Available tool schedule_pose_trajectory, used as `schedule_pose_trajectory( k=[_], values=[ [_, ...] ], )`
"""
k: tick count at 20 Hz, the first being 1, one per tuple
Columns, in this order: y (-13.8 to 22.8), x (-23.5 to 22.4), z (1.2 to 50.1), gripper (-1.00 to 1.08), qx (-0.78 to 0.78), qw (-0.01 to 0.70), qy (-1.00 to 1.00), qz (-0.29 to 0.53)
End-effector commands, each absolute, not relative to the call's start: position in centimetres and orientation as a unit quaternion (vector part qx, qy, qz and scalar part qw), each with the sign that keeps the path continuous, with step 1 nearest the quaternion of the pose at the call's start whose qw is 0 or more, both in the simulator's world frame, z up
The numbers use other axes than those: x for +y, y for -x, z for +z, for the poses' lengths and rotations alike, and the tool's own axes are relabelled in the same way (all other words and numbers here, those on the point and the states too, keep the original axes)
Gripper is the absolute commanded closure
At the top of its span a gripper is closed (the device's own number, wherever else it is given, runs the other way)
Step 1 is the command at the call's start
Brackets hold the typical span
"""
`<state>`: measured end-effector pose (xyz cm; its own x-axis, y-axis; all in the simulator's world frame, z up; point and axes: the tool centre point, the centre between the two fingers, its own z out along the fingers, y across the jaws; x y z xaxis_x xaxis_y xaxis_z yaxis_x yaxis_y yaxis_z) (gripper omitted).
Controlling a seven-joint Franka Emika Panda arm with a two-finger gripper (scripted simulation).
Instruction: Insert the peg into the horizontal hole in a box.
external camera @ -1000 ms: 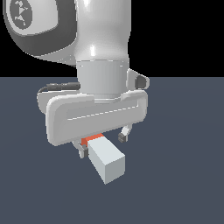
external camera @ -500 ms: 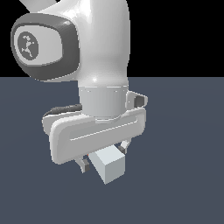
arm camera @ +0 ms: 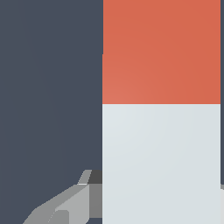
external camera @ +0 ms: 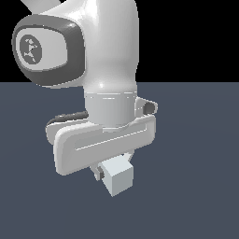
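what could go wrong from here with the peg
The box and hole appear in neither view, so alignment cannot be checked from here. In the wrist view the peg fills the right half of the frame, with one finger beside its white part; whether the grip is secure cannot be told. The gripper hides the orange end in the exterior view.

You've got a glossy white plastic-looking arm shell (external camera: 109, 56) w/ soft highlights; dark grey matt joint cap ring (external camera: 49, 46); peg (arm camera: 161, 109) flat-shaded, smooth, matt, orange-red end + pale grey-white rest, no texture; gripper finger (arm camera: 72, 203) grey, faceted, dull metal look; floor (external camera: 196, 163) plain matt slate-blue, smooth.
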<state>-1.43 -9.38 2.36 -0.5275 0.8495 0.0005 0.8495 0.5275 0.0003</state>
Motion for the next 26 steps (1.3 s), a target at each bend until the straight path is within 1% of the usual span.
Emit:
schedule_pose_trajectory(
  k=[1, 7, 13, 18, 26],
  values=[
    [1.4, -9.4, 2.4, 1.08, -0.874, 0.000, 0.486, 0.000],
    [1.7, -8.7, 2.5, 1.08, -0.870, 0.000, 0.493, 0.000],
    [2.6, -6.8, 2.8, 1.08, -0.858, 0.000, 0.514, 0.000],
    [3.5, -4.2, 3.3, 1.08, -0.841, 0.000, 0.540, 0.000],
    [4.8, 1.3, 4.2, 1.08, -0.806, 0.000, 0.592, 0.000]
  ],
)
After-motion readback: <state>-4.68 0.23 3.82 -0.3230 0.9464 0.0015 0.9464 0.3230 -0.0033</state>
